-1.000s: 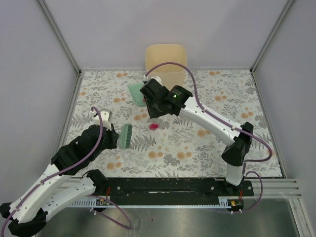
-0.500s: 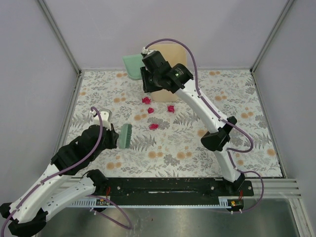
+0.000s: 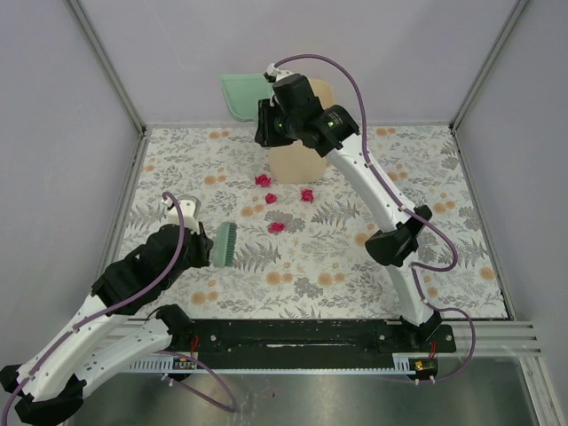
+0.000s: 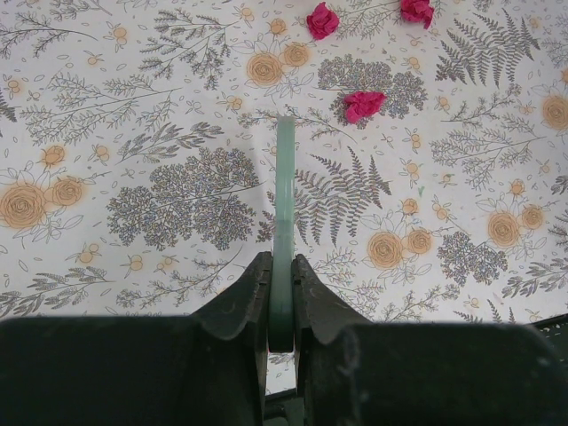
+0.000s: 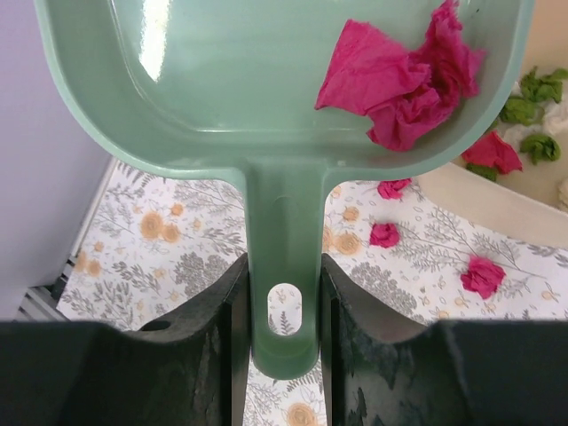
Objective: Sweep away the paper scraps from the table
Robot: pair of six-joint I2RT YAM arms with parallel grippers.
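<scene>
Top centre: the right gripper [image 3: 268, 114] holds a green dustpan [image 3: 243, 94] by the beige bin [image 3: 297, 165]. Four paper scraps [image 3: 264, 180] (red, crumpled) lie on the table [image 3: 426, 177]. Lower left, the left gripper [image 3: 208, 248] grips a brush [image 3: 227, 244].

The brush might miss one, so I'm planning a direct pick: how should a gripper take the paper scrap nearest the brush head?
Probably from straight above, pinching across the middle of that paper scrap. It is a small crumpled ball resting on the flat table, apart from the other scraps, with no edge to slip under sideways.
</scene>
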